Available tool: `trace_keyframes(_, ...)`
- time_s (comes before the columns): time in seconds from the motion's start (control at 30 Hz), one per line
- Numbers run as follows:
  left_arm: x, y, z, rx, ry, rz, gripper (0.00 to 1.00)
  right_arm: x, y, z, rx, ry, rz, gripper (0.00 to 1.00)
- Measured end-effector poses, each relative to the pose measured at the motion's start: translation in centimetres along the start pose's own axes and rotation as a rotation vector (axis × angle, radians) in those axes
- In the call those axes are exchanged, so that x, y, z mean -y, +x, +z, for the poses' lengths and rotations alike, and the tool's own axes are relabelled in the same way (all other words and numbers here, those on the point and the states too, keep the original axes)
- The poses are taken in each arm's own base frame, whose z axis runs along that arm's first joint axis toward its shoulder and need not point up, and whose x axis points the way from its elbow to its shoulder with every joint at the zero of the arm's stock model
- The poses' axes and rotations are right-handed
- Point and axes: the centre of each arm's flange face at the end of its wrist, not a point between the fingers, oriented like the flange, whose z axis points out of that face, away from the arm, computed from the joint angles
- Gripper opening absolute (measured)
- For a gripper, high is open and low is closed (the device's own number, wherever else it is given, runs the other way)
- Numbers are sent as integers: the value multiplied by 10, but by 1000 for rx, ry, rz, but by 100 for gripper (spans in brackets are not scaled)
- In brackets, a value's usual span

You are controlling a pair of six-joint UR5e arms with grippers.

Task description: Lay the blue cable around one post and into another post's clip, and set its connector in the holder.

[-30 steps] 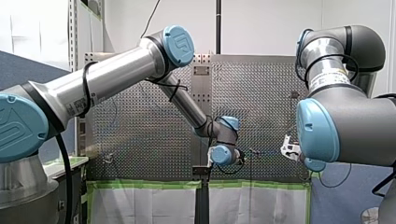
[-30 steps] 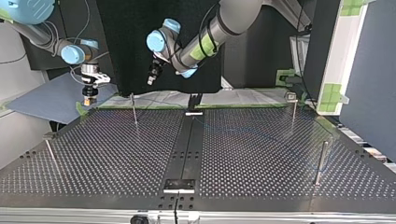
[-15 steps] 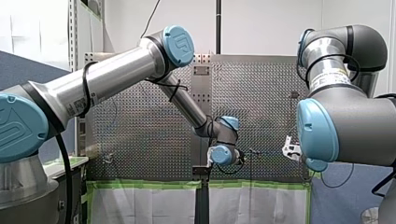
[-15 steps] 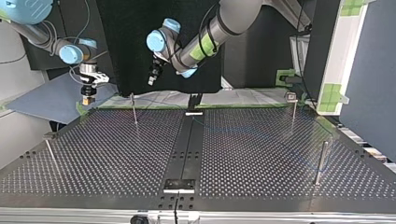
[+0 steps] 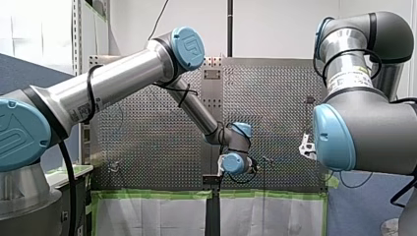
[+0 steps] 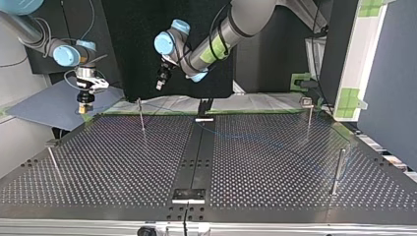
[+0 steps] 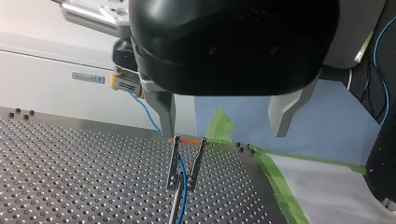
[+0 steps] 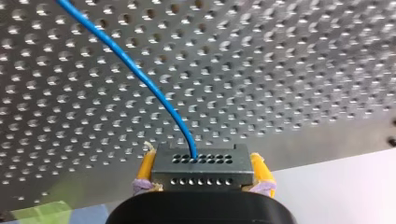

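My right gripper (image 8: 201, 183) is shut on the dark grey connector (image 8: 201, 164), yellow pads on both of its sides. The blue cable (image 8: 135, 70) leaves the connector and runs out over the perforated table. In the top view my right gripper (image 6: 84, 104) hangs above the table's far left corner. My left gripper (image 7: 224, 123) stands open with nothing between its fingers, near a thin post with a forked clip (image 7: 187, 161). The cable (image 7: 182, 179) passes between the clip's prongs. In the top view my left gripper (image 6: 161, 82) hovers beyond that post (image 6: 141, 117) and to its right.
More thin posts stand on the table (image 6: 309, 118), (image 6: 337, 171), (image 6: 54, 162). A black strip runs down the middle with small holders at its far end (image 6: 204, 118) and near end (image 6: 188, 194). Green tape (image 7: 275, 172) and a blue mat (image 6: 49, 105) border the far edge.
My right gripper has carried the connector toward the top view's left and a little higher. My left arm has not moved.
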Motion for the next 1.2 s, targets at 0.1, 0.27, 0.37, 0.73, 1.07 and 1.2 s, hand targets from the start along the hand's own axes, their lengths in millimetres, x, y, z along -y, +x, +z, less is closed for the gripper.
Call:
trace_keyframes(0.1, 0, 0, 0, 0, 0, 0, 100, 2, 11, 0, -15, 2, 2, 0)
trace_keyframes(0.27, 0, 1, 0, -1, -4, 0, 100, 10, 32, 1, -43, 16, 1, 0)
trace_keyframes(0.37, 0, 0, 0, 0, -4, 0, 100, 20, 45, 1, -59, 29, -3, 0)
trace_keyframes(0.73, 0, 0, 0, 0, -5, 0, 100, 47, 90, 2, -117, 63, -17, 0)
trace_keyframes(1.07, -8, 4, -8, -12, -65, -6, 100, 50, 98, 3, -136, 56, 1, 0)
trace_keyframes(1.2, -13, -5, -16, 8, -94, -19, 100, 50, 99, 3, -139, 56, 2, 0)
